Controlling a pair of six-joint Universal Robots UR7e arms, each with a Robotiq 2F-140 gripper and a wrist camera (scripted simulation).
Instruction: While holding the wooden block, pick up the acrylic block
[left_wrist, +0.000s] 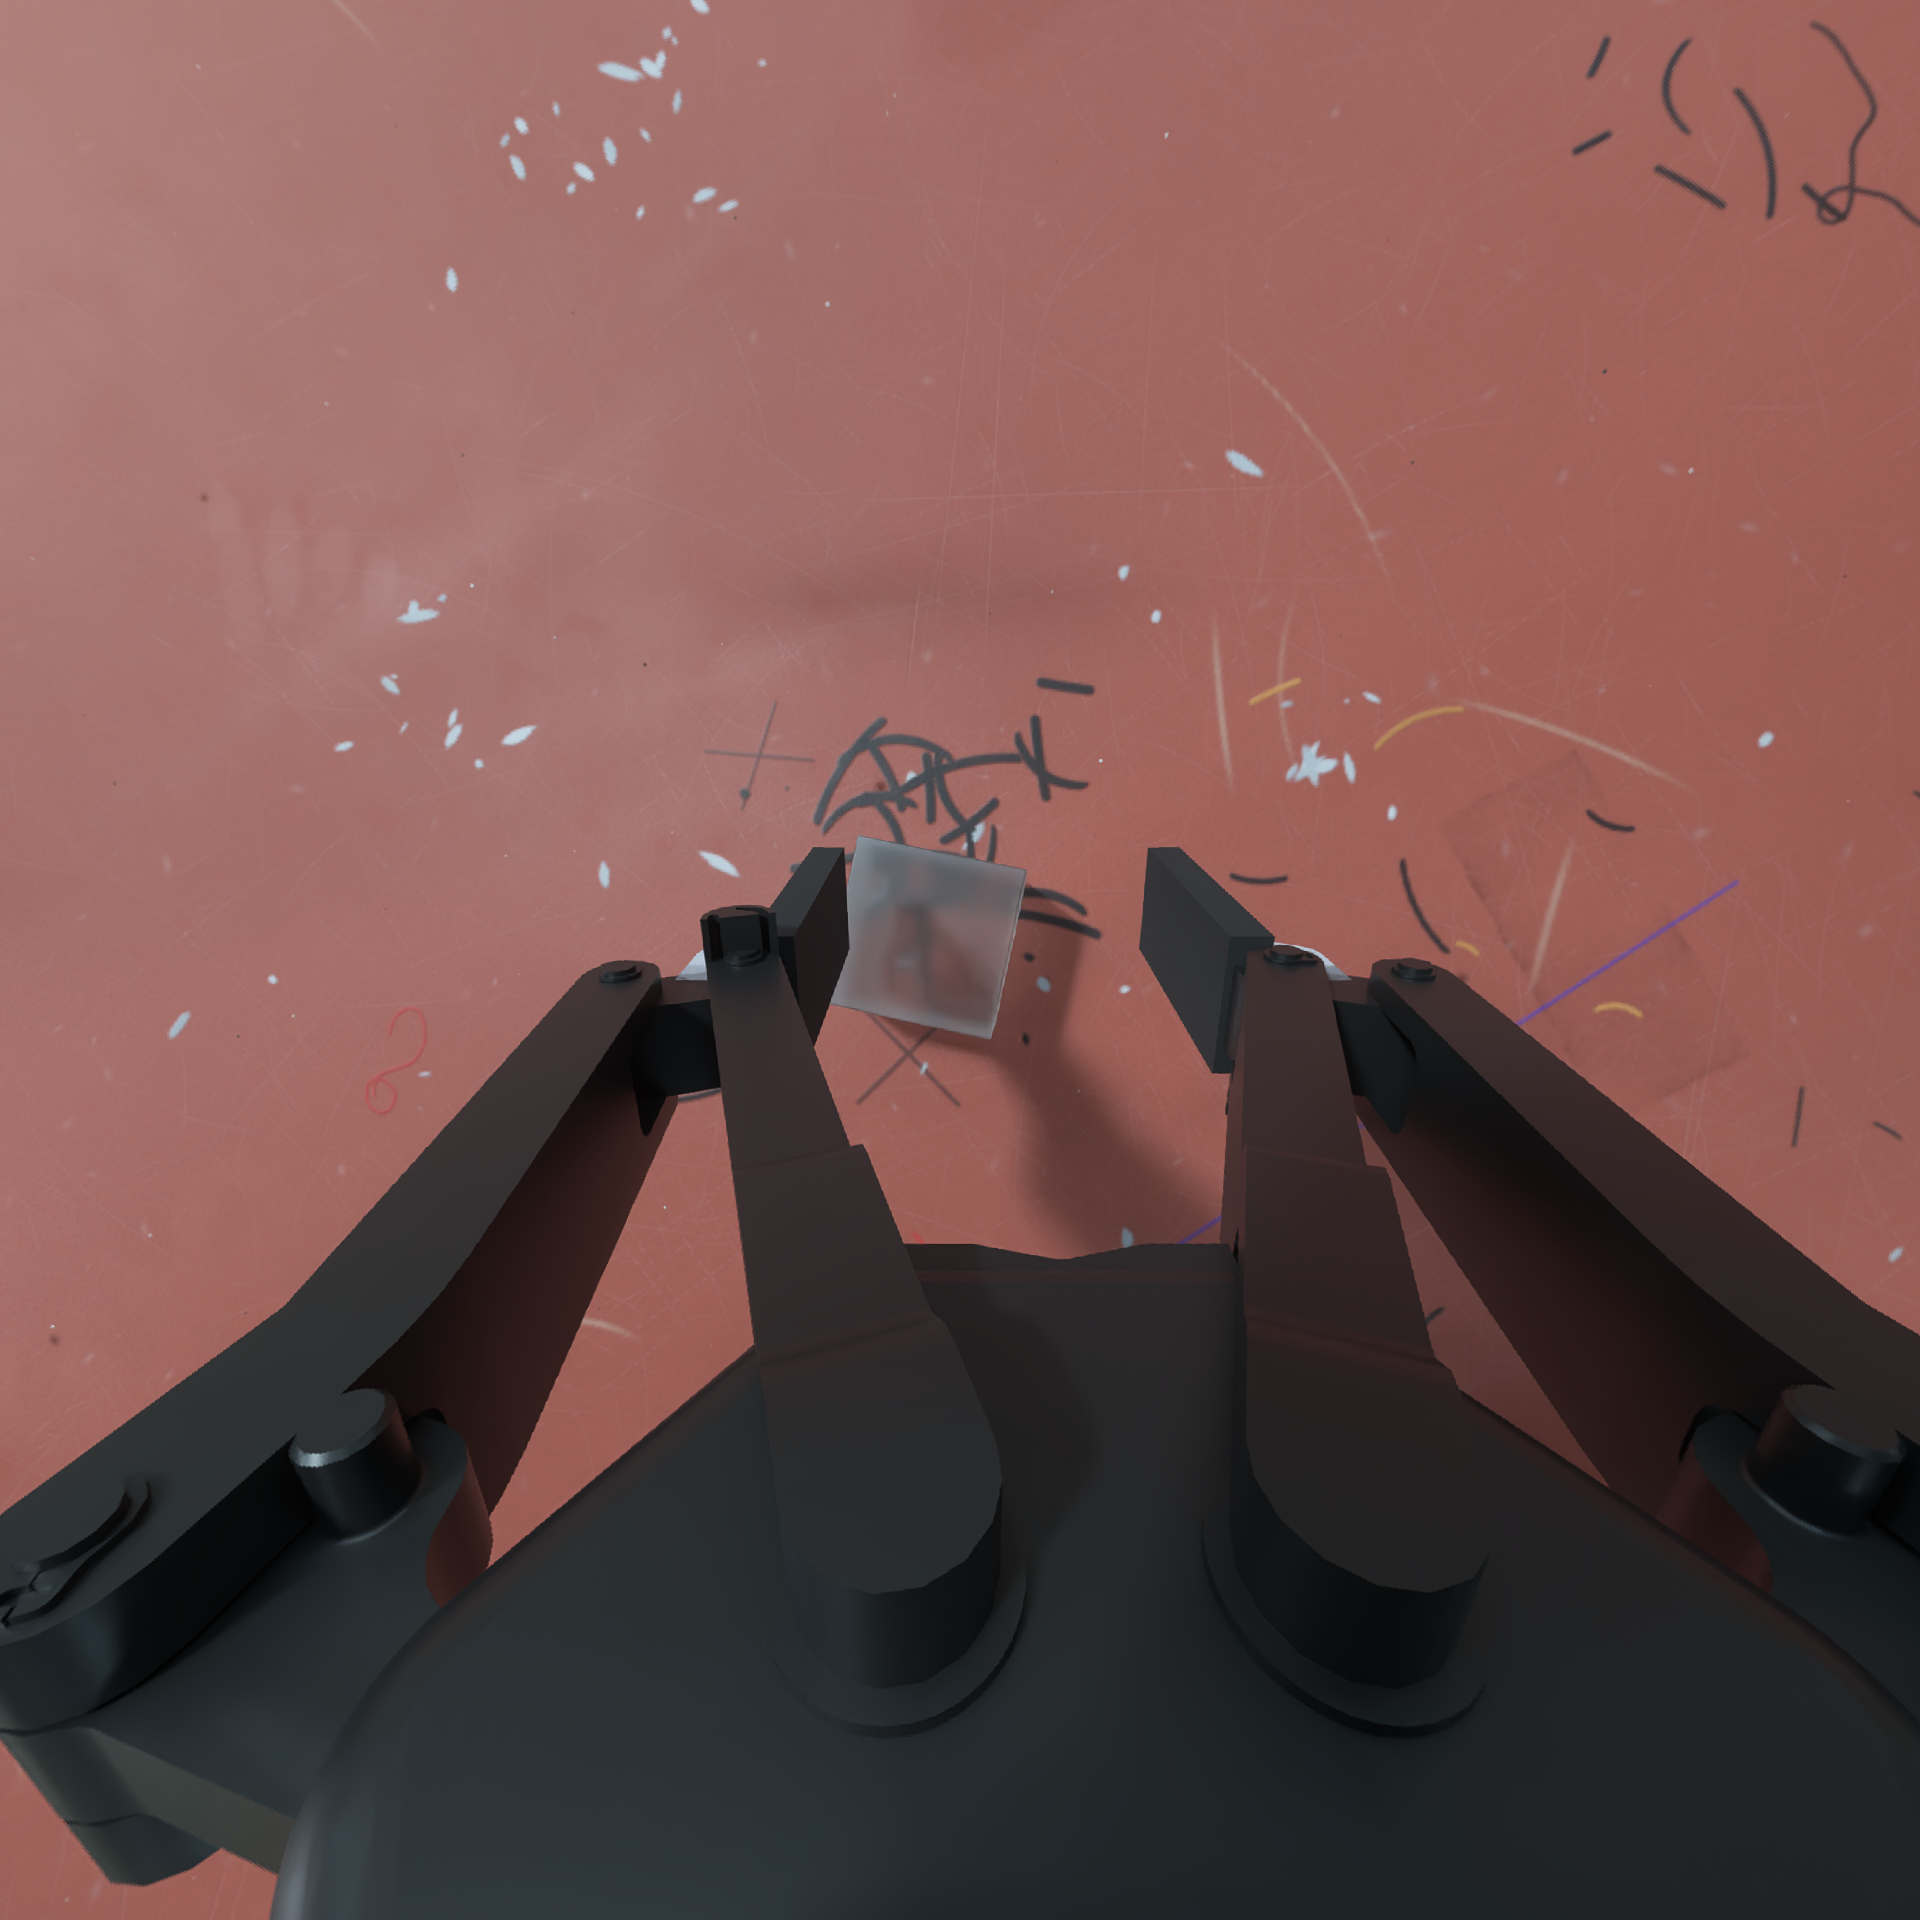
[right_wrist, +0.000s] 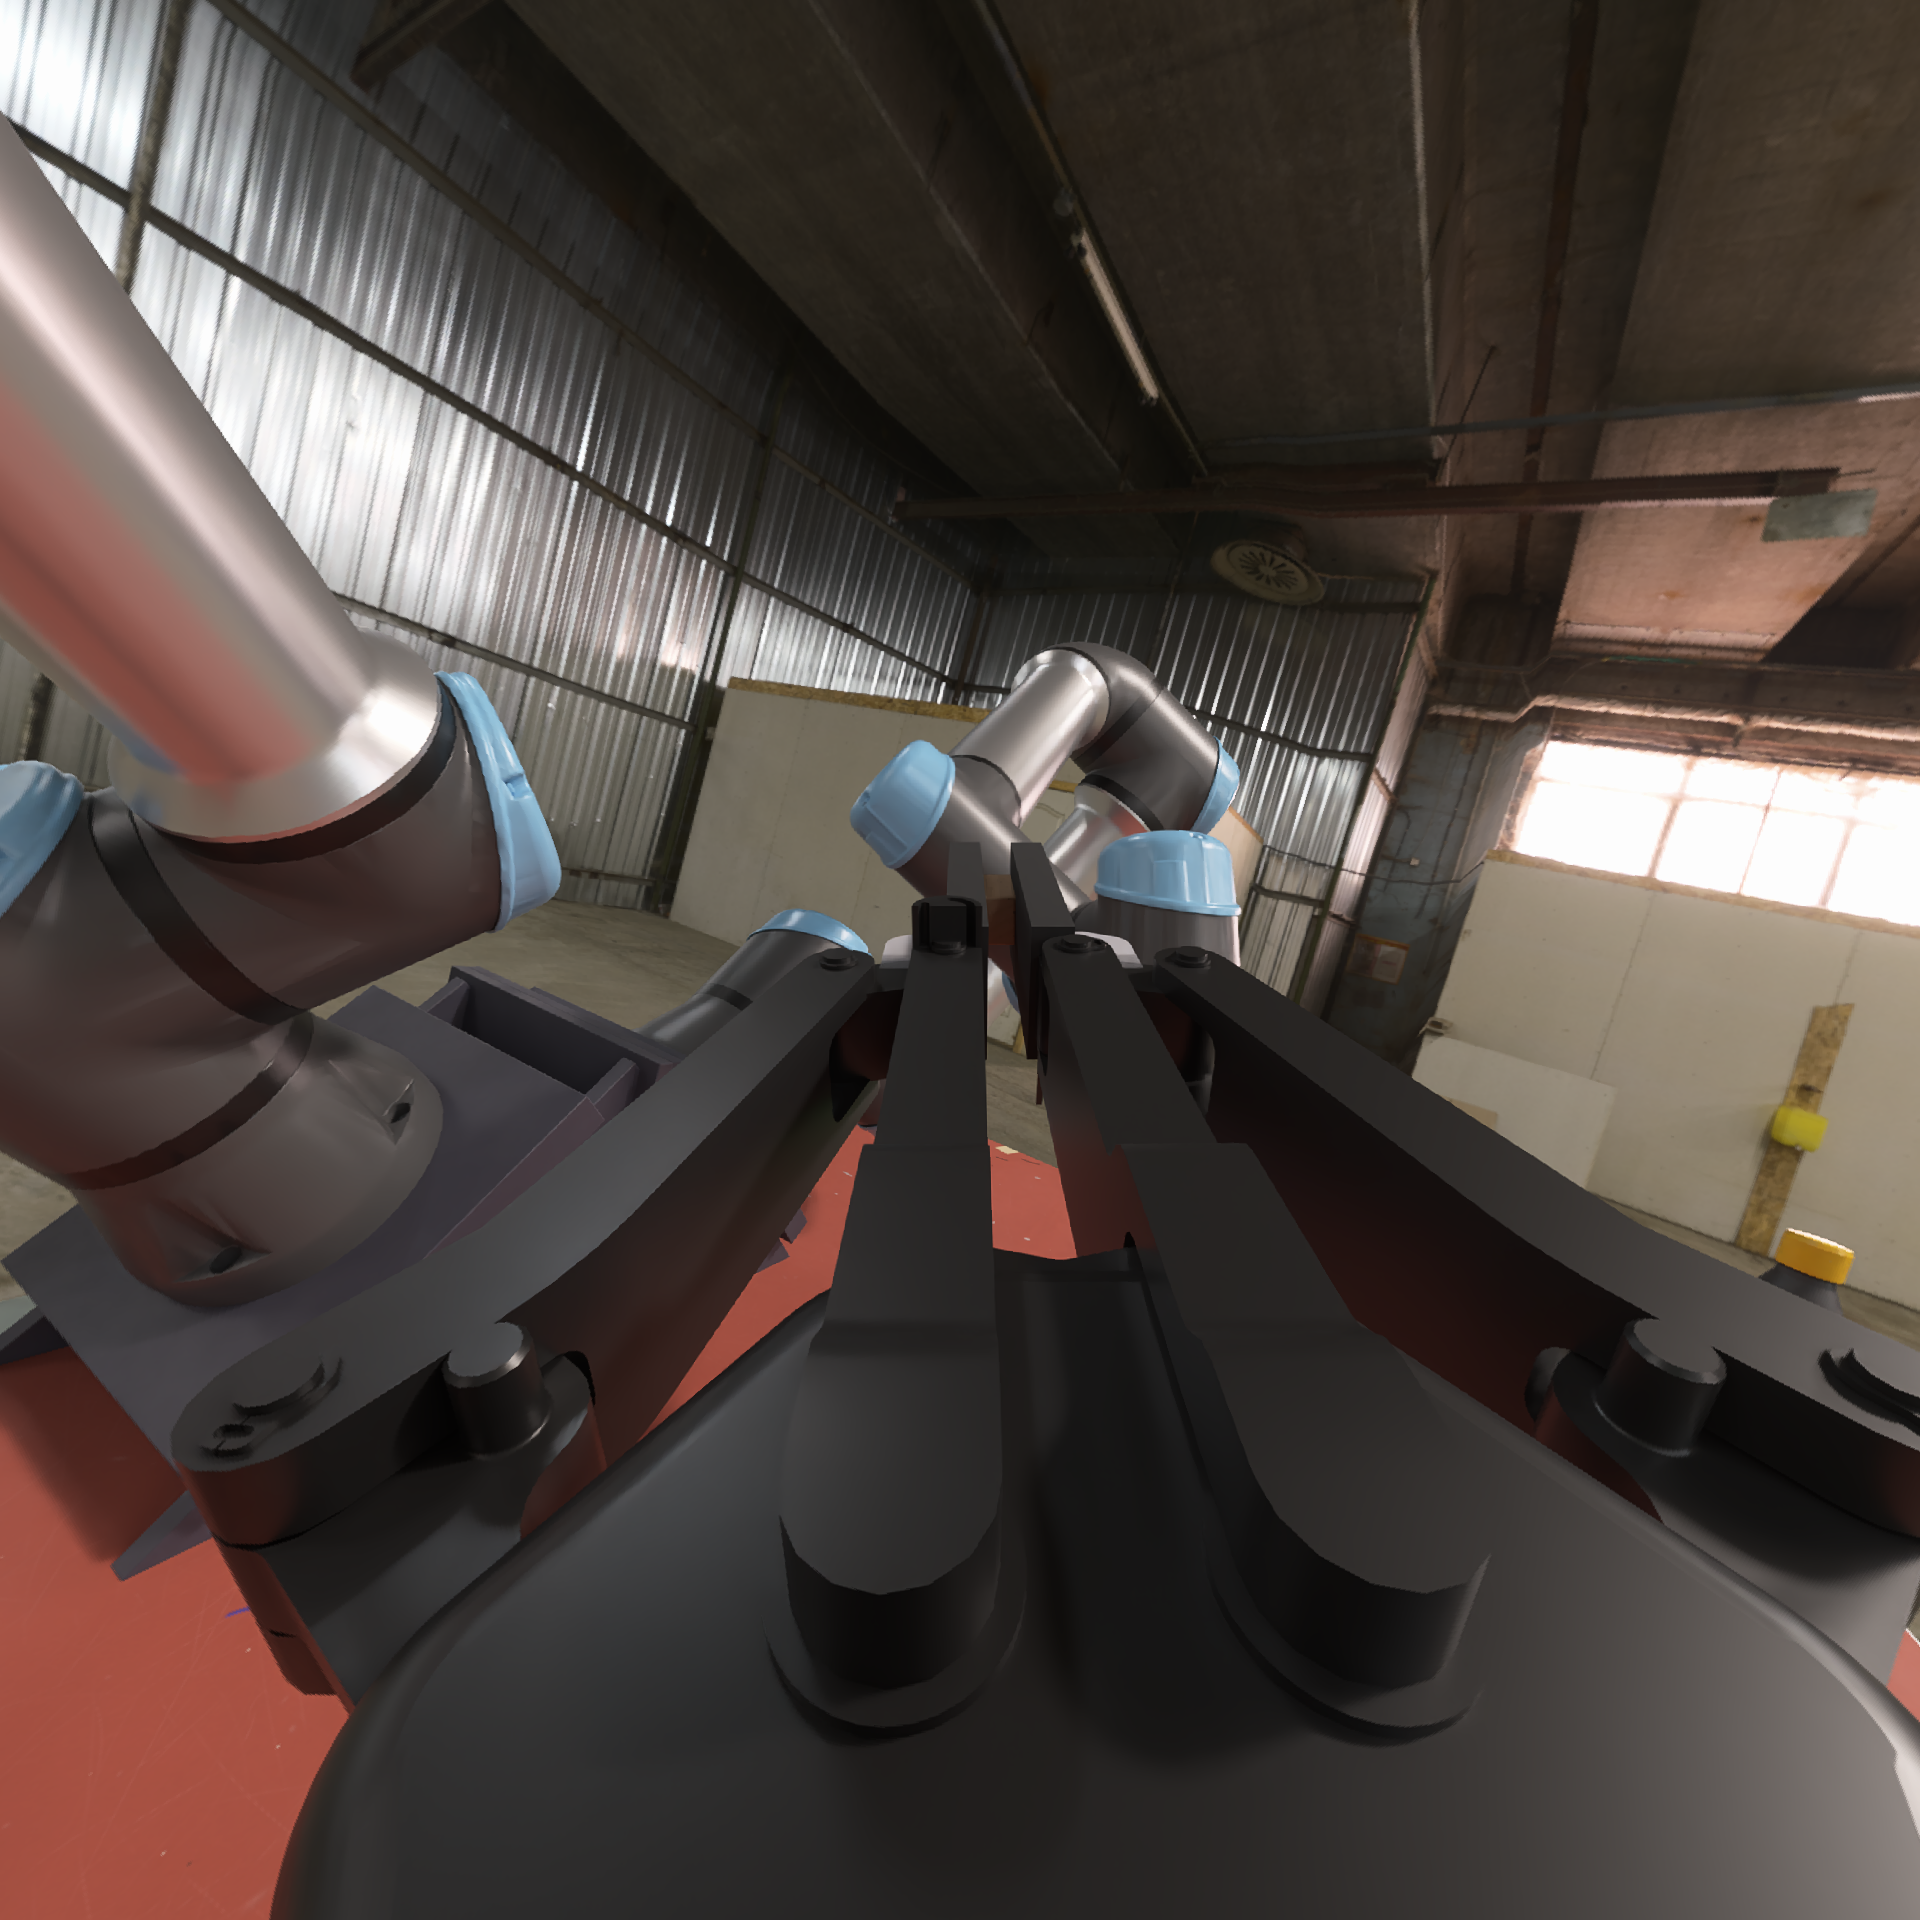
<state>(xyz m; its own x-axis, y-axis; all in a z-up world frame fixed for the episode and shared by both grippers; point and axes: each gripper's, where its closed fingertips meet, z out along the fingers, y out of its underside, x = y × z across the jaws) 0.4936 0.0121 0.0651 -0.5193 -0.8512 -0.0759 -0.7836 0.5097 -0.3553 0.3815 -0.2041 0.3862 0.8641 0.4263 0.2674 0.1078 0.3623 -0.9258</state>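
Hovering over the scuffed red surface (left_wrist: 416, 416), the left end effector (left_wrist: 997, 914) stood open, the frosted acrylic block (left_wrist: 930, 945) lying below, nearer its left finger than the right. It looked light, rigid and slick; flat opposite faces seemed safest. Only the right wrist view showed the right end effector (right_wrist: 997, 883) clamped on a brownish sliver, presumably the wooden block (right_wrist: 1000, 914).

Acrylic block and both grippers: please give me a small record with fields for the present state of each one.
acrylic block: frosted clear cube, tilted, below the left gripper, nearer its left finger pad
left gripper: open, jaws above the cube; both pads apart from it
table: red, scratched, pen marks and white flecks
right gripper: raised, pointing toward the hall, jaws nearly closed
wooden block: only a brown sliver shows between the right fingers
task status: acrylic block not yet gripped
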